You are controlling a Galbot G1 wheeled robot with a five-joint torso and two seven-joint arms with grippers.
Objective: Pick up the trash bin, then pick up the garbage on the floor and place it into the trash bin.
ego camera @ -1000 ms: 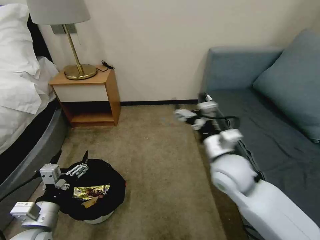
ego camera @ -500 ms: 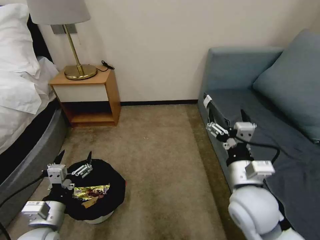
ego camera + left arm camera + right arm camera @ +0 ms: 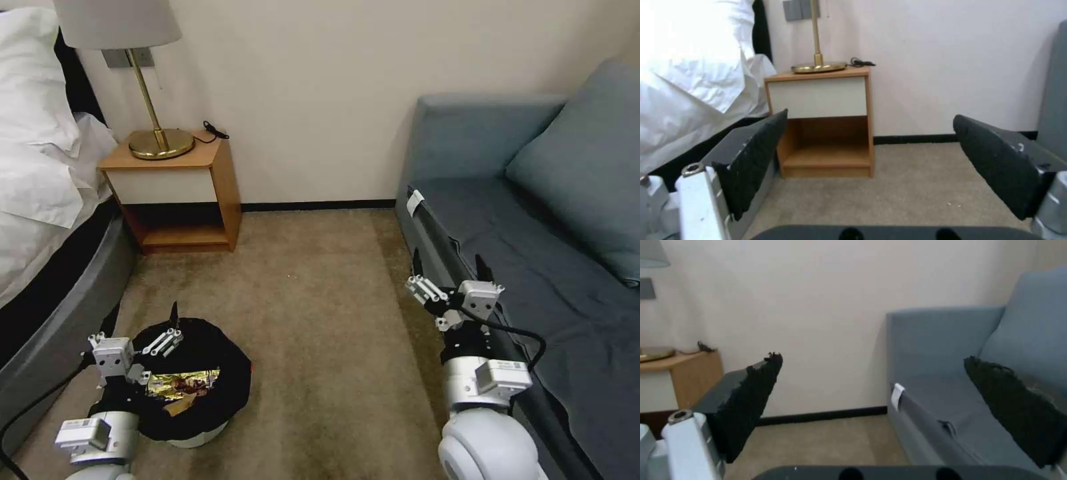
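Carpeted floor (image 3: 320, 320), tan, runs between a bed (image 3: 47, 220) on the left and a blue sofa (image 3: 533, 253) on the right; a cream wall (image 3: 313, 93) closes the far side. One wooden nightstand (image 3: 175, 193) stands against the wall beside the bed, carrying one brass lamp (image 3: 150, 87).

One bin (image 3: 193, 387) sits on the carpet near the bed's edge, black liner open. Two pieces of garbage lie inside it: one gold wrapper (image 3: 183, 382) and one tan scrap (image 3: 180, 404) touching it.

Left gripper (image 3: 143, 319) hangs over the bin's rim on the bed side, jaws spread wide, holding nothing. The left wrist view shows both pads (image 3: 758, 156) well apart with the nightstand between them.

Right gripper (image 3: 448, 263) is at the sofa's front edge, jaws wide apart and empty.

Against a second ago: the right arm has drawn back and lowered from mid-floor to the sofa's edge; the left gripper has pulled back slightly. Bin and contents unchanged.
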